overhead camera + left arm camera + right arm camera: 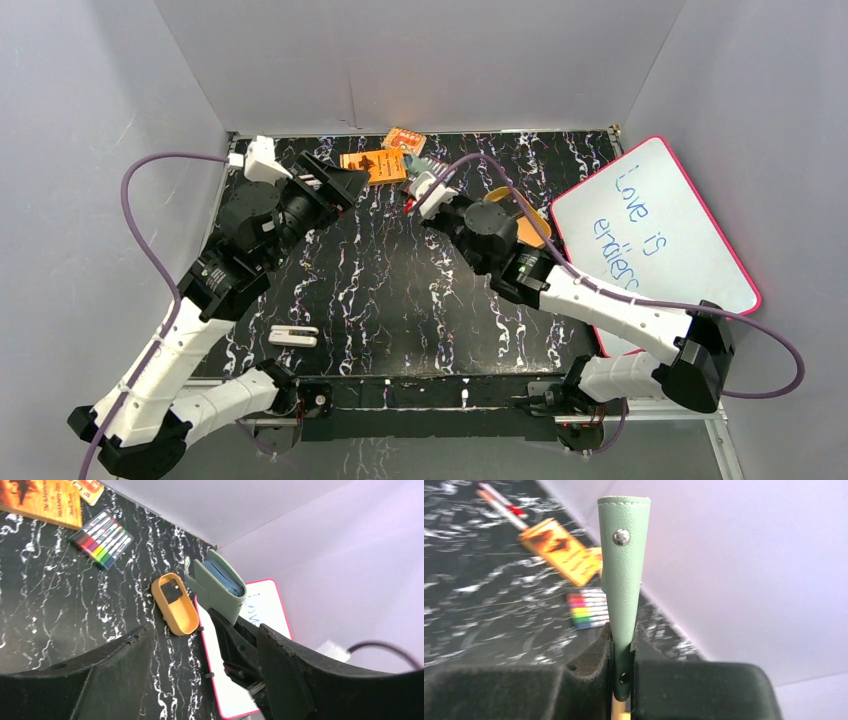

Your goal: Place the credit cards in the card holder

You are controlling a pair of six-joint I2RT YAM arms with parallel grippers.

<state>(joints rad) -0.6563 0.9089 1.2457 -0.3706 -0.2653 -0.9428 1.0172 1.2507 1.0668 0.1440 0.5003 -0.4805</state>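
Note:
The sage-green card holder (218, 586) is held up off the table, its pale blue sleeves showing at the top. My right gripper (624, 636) is shut on its lower end, and the snap flap (624, 565) sticks out free. In the top view the right gripper (422, 195) is at the back middle of the table. One dark credit card (172, 591) lies in the tan oval tray (187, 625). My left gripper (205, 630) is open and empty, facing the holder from the left (345, 185). No other card shows.
Two orange boxes (373, 165) and a pack of coloured markers (102, 542) lie at the back. A pink-rimmed whiteboard (660, 230) lies at the right beside the tray (530, 222). A small white object (295, 336) lies front left. Grey walls surround the table.

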